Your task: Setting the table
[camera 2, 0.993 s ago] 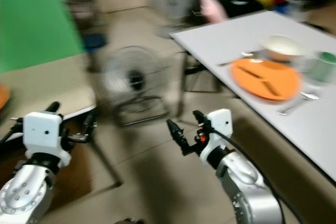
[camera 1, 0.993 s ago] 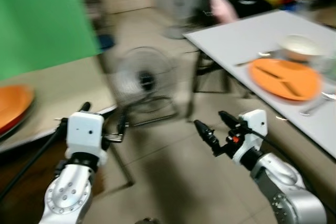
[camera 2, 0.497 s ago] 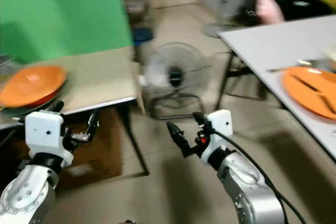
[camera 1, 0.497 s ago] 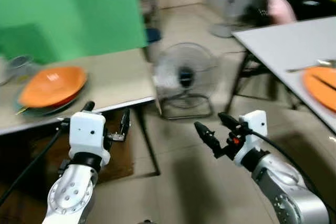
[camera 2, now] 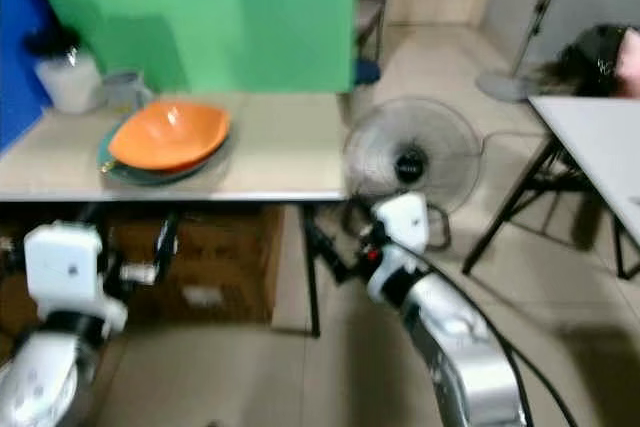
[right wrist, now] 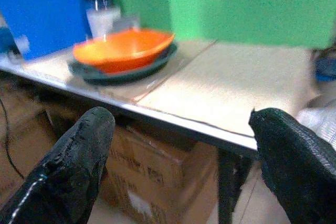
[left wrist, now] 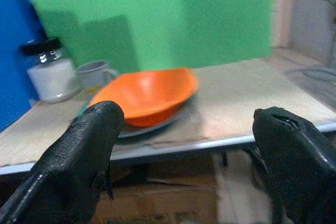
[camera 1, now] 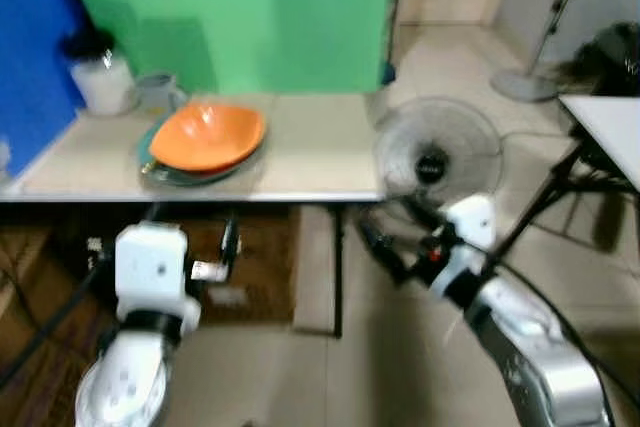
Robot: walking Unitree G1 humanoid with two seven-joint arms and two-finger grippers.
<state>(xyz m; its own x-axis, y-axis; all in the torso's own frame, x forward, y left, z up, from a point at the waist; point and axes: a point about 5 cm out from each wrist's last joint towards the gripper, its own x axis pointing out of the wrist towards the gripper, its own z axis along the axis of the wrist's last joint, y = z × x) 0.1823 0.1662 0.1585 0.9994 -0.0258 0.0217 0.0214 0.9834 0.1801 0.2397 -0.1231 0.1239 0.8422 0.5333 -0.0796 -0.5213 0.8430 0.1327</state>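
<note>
Change: view has been swung leftward; orange bowl now upper left.
Left gripper: spread wide, empty.
Right gripper: spread wide, empty.

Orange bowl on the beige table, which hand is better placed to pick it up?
Probably left: the left hand is open, in front of the table edge nearly in line with the orange bowl; the right hand sits past the table's corner.
</note>
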